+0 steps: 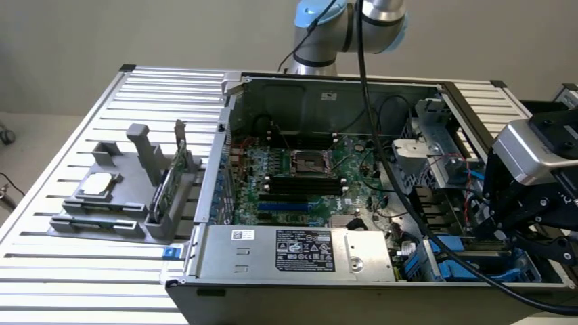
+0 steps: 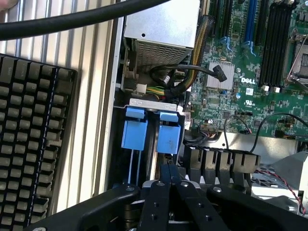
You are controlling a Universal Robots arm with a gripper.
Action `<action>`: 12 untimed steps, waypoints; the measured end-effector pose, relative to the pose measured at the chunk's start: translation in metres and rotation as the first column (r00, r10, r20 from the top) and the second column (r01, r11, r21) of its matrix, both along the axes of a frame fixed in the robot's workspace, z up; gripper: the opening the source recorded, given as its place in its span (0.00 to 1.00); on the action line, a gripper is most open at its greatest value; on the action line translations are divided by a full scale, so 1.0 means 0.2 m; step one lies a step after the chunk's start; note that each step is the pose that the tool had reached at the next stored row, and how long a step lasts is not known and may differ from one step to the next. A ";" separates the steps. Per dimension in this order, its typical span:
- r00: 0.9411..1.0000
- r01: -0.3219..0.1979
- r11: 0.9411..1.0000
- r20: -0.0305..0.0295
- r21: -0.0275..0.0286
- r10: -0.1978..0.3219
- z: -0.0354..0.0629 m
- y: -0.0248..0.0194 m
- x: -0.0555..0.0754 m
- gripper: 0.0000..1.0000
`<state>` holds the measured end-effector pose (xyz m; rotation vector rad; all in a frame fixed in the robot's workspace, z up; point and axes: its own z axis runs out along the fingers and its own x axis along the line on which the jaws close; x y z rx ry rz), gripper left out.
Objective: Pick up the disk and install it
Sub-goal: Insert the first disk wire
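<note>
In the exterior view the open computer case (image 1: 226, 135) has its drive bay (image 1: 456, 252) at four o'clock. There the fingers (image 2: 163, 179), pressed together, sit just beside the disk (image 2: 169, 137), at its blue carrier end. It seems slotted in on edge, long axis running straight away from them.

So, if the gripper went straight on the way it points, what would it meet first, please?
Most likely the blue drive carrier nearer the motherboard, right ahead of the shut gripper. How far apart they are is unclear.
</note>
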<state>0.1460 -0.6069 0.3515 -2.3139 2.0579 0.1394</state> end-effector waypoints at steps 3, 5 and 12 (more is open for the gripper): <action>1.000 0.002 1.000 0.000 0.000 -0.002 0.000 0.000 0.00 0.11; 1.000 0.019 1.000 0.000 0.000 -0.019 0.000 0.000 0.00 0.11; 0.993 0.122 0.993 0.000 0.000 -0.122 0.000 0.000 0.00 0.11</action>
